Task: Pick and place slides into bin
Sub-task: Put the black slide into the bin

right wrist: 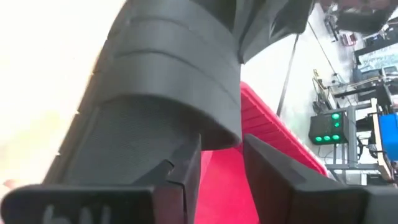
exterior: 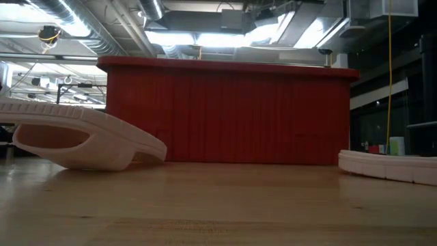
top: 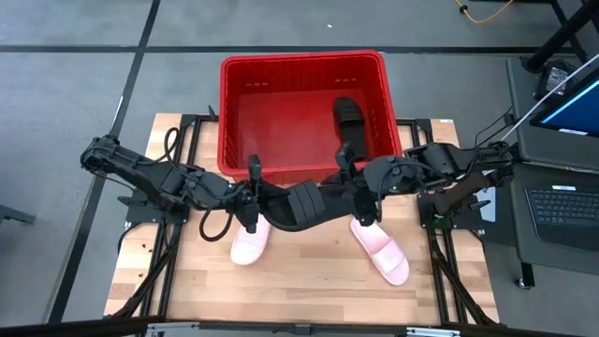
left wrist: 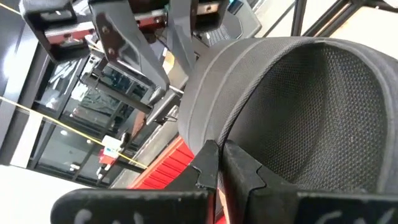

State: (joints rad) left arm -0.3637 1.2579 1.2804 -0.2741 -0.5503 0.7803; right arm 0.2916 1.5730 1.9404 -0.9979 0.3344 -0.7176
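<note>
A black slide [top: 304, 206] hangs in the air just in front of the red bin's [top: 301, 58] near wall, between my two grippers. My left gripper [top: 251, 208] is shut at its left end and my right gripper [top: 360, 198] is part open at its right end. A second black slide [top: 348, 117] lies on the bin's floor at the right. Two pale pink slides [top: 251, 243] [top: 382, 251] lie on the wooden table below the grippers. In the low view they show at the left [exterior: 75, 140] and right [exterior: 389, 166], in front of the bin [exterior: 225, 113]. My left gripper [left wrist: 219, 165] pinches an edge of the black slide right beside its wide ribbed strap [left wrist: 214, 134] between its two fingers, coming level from the table's left. The slide is lifted clear of the table. My right gripper [right wrist: 221, 168] has the strap's edge [right wrist: 219, 127] between its fingers, one finger [right wrist: 183, 171] under the strap and one [right wrist: 273, 174] outside. It comes slanting down from the table's right.
The bin stands at the table's far edge, with room in its left half. A laptop [top: 562, 201] and other gear stand beyond the table's right edge. Bare wood lies in front of the pink slides.
</note>
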